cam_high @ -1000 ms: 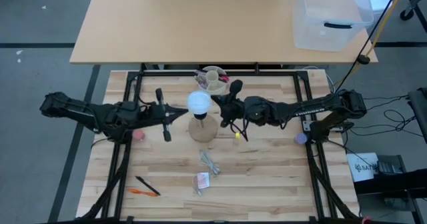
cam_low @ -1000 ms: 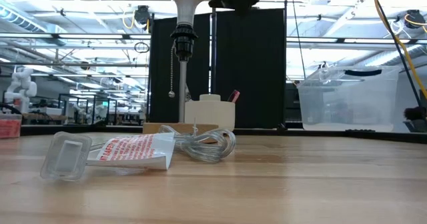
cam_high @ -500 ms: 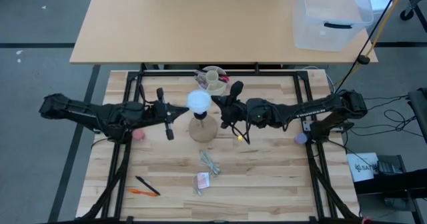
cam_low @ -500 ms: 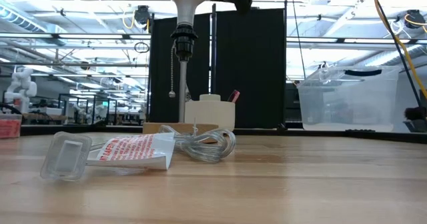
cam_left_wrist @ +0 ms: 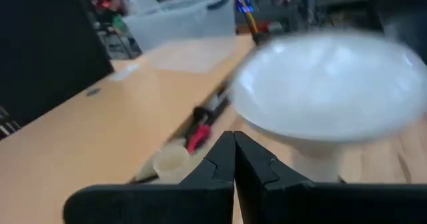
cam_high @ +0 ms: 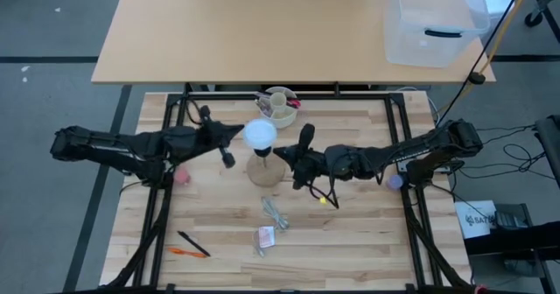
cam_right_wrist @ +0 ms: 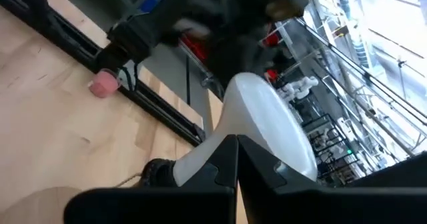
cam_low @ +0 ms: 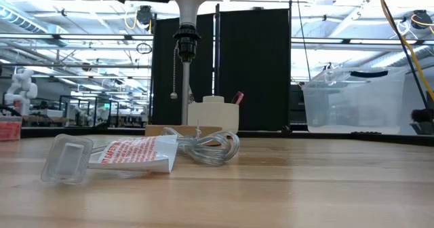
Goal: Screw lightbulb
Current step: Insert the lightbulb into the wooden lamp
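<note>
Beside the bulb, on its left, the left gripper has its fingers pressed together and holds nothing; the tip is just beside the white dome, and I cannot tell if it touches. On the other side the right gripper also has its fingers together, with the tip near the neck of the bulb, lower than the dome. In the right wrist view the closed tips stand just in front of the bulb's neck.

The bulb sits upright in the black socket of a wooden lamp base, which stands on the desk a little toward the far edge, near the middle between the left and right edges. A pull chain hangs from the socket.

Behind the base, at the far edge, is a cup with pens. In front of the base lies a coiled clear cord, and closer to the near edge a small plastic package. Near the near left corner lie two pens, one black and one orange. A pink ball lies under the left arm, and a purple one under the right arm.

Beyond the desk stands another table with a clear plastic box on it.
</note>
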